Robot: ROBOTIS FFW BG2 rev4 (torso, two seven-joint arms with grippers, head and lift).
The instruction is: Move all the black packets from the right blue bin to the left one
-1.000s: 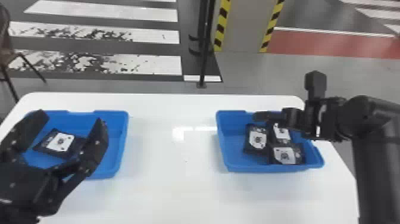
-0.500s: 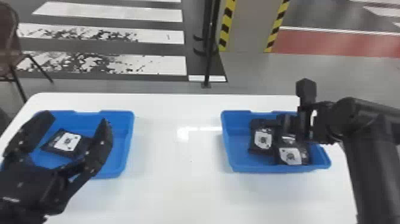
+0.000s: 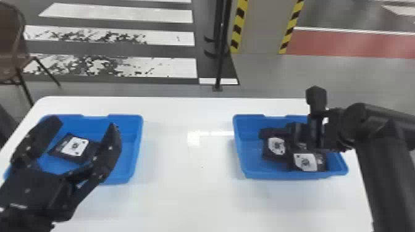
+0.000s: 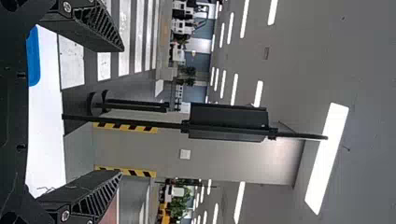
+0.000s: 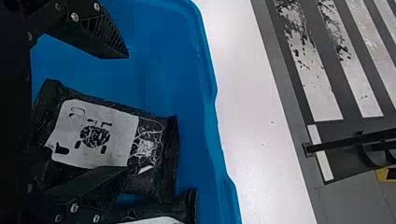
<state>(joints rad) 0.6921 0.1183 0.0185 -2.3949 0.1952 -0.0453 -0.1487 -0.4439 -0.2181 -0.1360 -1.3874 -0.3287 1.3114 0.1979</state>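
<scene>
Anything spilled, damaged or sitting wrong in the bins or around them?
Nothing looks spilled or torn. The packets in the right bin lie bunched at differing angles, partly hidden by the right end effector; the one in the left bin sits askew. Beyond the table, some floor stripes look patchy and worn.

Chair (image 3: 9, 60) cropped, black packet (image 5: 189, 205) probably mostly cut off

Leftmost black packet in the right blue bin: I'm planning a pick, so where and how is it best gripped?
Probably from above, across the middle, one finger on each long side: the black packet lies flat, white label up. The floor of the right blue bin shows to its left, but another packet crowds its right, so go gently.
</scene>
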